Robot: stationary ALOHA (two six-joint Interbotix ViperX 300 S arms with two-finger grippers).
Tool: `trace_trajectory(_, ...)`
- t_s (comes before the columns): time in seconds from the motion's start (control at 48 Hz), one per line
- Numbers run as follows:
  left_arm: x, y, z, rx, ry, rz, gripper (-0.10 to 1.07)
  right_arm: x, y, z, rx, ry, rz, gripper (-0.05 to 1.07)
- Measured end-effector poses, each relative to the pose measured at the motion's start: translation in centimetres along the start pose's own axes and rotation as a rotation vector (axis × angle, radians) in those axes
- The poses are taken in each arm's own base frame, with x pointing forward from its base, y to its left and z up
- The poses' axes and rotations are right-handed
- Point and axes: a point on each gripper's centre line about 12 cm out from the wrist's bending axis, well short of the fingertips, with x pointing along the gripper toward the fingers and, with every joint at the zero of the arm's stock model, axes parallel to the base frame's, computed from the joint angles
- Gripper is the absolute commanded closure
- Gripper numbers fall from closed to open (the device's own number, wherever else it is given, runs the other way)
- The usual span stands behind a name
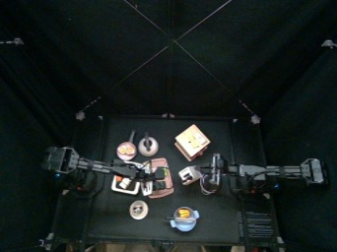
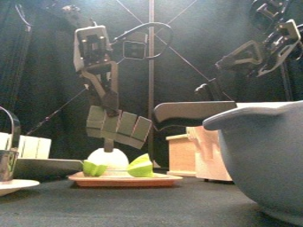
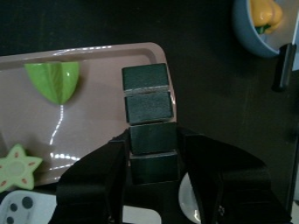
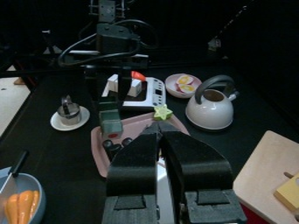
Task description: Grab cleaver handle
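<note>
Table (image 1: pixel 93 212) crowded; left gripper (image 3: pixel 152 168) holds row of green blocks.

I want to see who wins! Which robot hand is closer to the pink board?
Left. The left hand hangs right above the pink board; the right hand waits off beside it.

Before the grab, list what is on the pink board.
On the pink board are a green fruit half and a pale star piece. The left gripper holds a row of green blocks, hiding its near end and the board below.
</note>
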Motion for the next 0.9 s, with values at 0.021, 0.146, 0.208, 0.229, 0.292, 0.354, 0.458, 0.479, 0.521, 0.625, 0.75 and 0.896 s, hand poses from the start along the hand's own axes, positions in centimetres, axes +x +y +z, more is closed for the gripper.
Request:
trace_trajectory(0.021, -0.1, 0.1, 0.1, -0.017, 0.006, 0.007, 0.25, 0.0, 0.0, 0.0, 0.0, 0.0, 0.002, 1.01)
trace_trajectory(0.146, -0.7, 0.9, 0.4, -0.103, 0.049, 0.063, 0.25, 0.0, 0.1, 0.0, 0.0, 0.0, 0.003, 1.01)
trace_trajectory(0.208, -0.9, 1.3, 0.4, -0.136, 0.062, 0.098, 0.25, 0.0, 0.0, 0.1, 0.0, -0.003, 0.002, 1.01)
trace_trajectory(0.229, -0.9, 1.5, 0.4, -0.15, 0.065, 0.112, 0.25, 0.0, 0.1, 0.1, -0.002, -0.002, 0.003, 1.01)
trace_trajectory(0.292, -1.1, 2.0, 0.5, -0.19, 0.062, 0.159, 0.25, 0.0, 0.1, 0.1, -0.002, -0.002, 0.003, 1.01)
trace_trajectory(0.354, -1.1, 2.5, 0.5, -0.24, 0.047, 0.203, 0.25, -0.1, 0.1, 0.1, 0.0, -0.006, 0.003, 1.01)
trace_trajectory(0.458, -1.3, 3.1, 0.7, -0.342, 0.003, 0.268, 0.25, -0.1, 0.1, 0.1, 0.0, -0.003, 0.003, 1.01)
trace_trajectory(0.479, -1.3, 3.2, 0.7, -0.366, -0.009, 0.281, 0.25, -0.1, 0.0, 0.1, 0.001, -0.002, 0.001, 1.01)
trace_trajectory(0.521, -1.3, 3.4, 0.6, -0.406, -0.023, 0.3, 0.25, -0.1, 0.1, 0.1, -0.002, 0.0, 0.003, 1.01)
trace_trajectory(0.625, -1.0, 3.5, 0.0, -0.501, -0.054, 0.356, 0.25, -0.1, 0.1, 0.0, -0.002, 0.006, 0.003, 1.01)
trace_trajectory(0.75, -0.7, 3.2, -0.6, -0.62, -0.103, 0.406, 0.25, -0.1, 0.1, -0.2, -0.002, 0.023, 0.003, 1.01)
trace_trajectory(0.896, 0.0, 2.1, -0.9, -0.74, -0.164, 0.422, 0.25, -0.2, 0.1, -0.2, -0.003, 0.029, 0.003, 1.01)
